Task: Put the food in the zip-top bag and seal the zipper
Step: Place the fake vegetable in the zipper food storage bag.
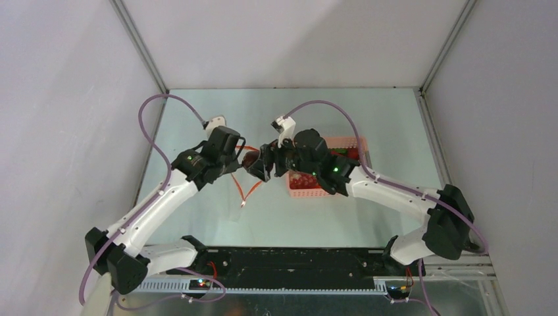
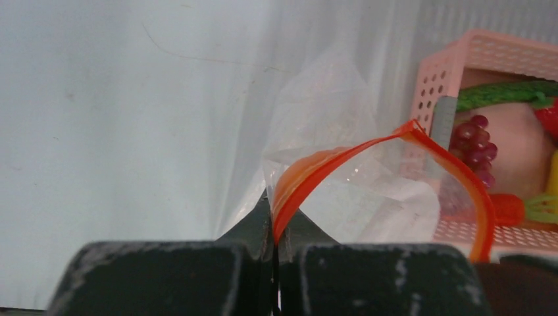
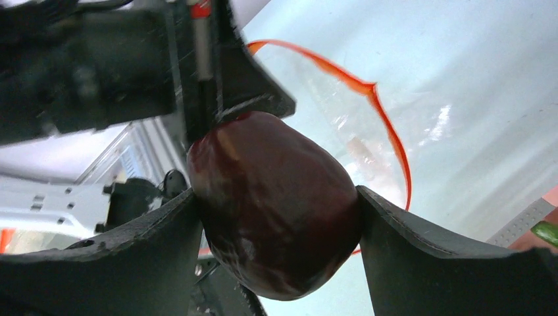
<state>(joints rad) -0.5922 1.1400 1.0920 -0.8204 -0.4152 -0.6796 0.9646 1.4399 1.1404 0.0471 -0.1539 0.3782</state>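
Note:
My left gripper is shut on the orange-red zipper of the clear zip-top bag and holds the mouth open as a loop. In the top view the left gripper and right gripper meet at the table's middle. My right gripper is shut on a dark round fruit right at the bag mouth, next to the left gripper's fingers. The zipper arcs behind the fruit. Grapes, a green pod and other food lie in the pink basket.
The pink mesh basket stands right of centre under the right arm. The bag's orange strip hangs down toward the near side. White enclosure walls stand on both sides and at the back.

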